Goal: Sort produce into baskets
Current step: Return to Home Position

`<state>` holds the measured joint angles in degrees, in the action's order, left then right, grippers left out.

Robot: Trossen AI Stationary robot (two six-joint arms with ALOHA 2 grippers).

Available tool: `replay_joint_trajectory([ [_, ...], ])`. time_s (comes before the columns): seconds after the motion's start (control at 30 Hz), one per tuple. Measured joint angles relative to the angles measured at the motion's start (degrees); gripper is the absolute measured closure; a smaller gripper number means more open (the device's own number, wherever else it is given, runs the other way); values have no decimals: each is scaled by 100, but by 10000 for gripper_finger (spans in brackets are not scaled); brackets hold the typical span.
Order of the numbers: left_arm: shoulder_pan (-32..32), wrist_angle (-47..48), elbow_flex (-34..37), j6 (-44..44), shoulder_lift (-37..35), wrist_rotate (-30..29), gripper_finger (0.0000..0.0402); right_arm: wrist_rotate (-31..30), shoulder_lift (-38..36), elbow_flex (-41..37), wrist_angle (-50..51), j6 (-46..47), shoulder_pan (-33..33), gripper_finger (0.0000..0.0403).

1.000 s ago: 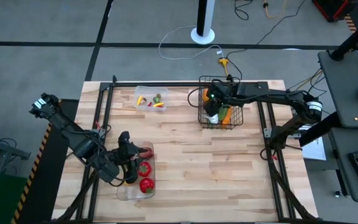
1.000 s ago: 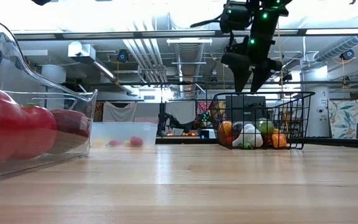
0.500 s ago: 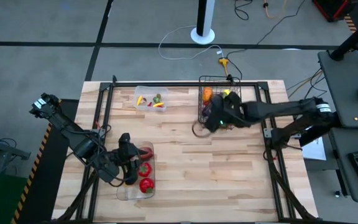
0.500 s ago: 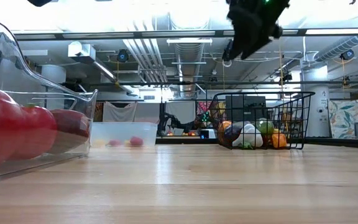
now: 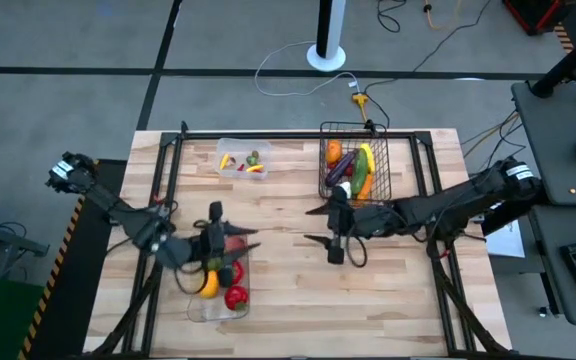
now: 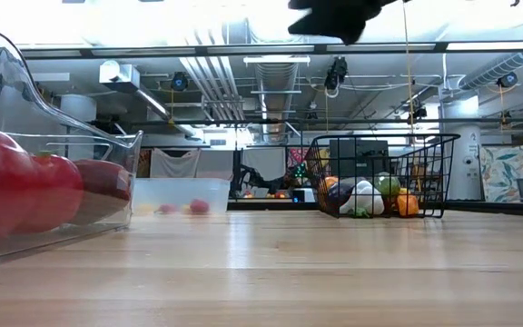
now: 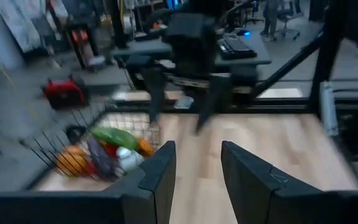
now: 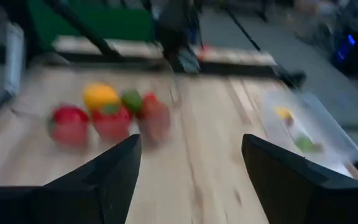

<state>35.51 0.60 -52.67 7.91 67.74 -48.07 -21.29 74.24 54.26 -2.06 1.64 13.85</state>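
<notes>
High view, from the left: my left gripper (image 5: 242, 243) hangs over the long clear tray (image 5: 200, 310), at the end nearer the table's back edge. Its 2 fingers are parted and hold nothing. In the tray lie red pieces (image 5: 234, 296) and 1 yellow piece (image 5: 209, 285). By the back edge the small clear tub (image 5: 236, 145) holds yellow, green and red bits. My right gripper (image 5: 308, 225) hovers over bare wood near mid-table, fingers spread wide and empty, just in front of the wire basket (image 5: 383, 165). That basket holds the eggplant (image 5: 340, 172), the cucumber (image 5: 363, 172) and an orange piece (image 5: 334, 152). From the low view I also see a white bulb (image 6: 363, 195) in it.
</notes>
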Motion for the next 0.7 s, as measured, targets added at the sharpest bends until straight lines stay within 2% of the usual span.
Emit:
replay_joint_trajectory([
  [0.1,-482,-305,241,-605,-214,529,289,381,-59,-236,-743,-265,-177,138],
  [0.2,-1025,-344,546,-733,-735,1163,289,463,-265,-417,-762,-266,-414,146],
  [0.37,-2106,-504,1346,-847,-1853,2504,289,1271,-890,-866,-766,-117,-850,157],
  [0.47,-2461,-593,1888,-832,-2690,2681,289,1278,-1369,-1168,-768,-95,-979,163],
  [0.7,-2532,-655,3017,-964,-4511,2727,289,1599,-2668,-1817,-919,-10,-989,168],
])
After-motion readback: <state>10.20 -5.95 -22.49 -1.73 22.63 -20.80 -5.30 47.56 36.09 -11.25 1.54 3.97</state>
